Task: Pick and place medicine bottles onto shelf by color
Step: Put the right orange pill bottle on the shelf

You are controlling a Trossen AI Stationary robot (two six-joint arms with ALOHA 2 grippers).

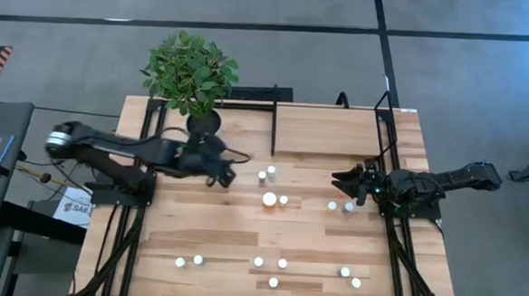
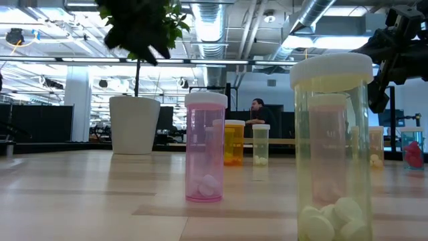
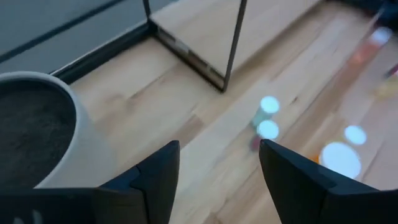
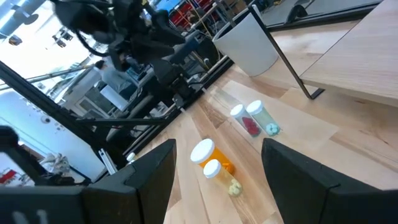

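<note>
Flanking scattered medicine bottles (image 1: pixel 269 200), two open tools

Open-plan industrial office or lab

Exposed silver ducts (image 2: pixel 221 30) and strip lights run overhead, a person (image 2: pixel 257 111) sits at distant desks, and grey concrete floor (image 1: pixel 70 56) surrounds the plank tabletop (image 1: pixel 242 233).

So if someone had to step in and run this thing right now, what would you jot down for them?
Left end effector: open, empty, above the table beside the plant pot, facing two small bottles.
Right end effector: open, empty, at the right side near two more bottles.
Shelf: at the table's back, nothing on it.
Large orange bottle: mid-table; the other bottles stand scattered toward the front edge.
Done: no bottle placed.
Left: every bottle, sorted by colour.
</note>
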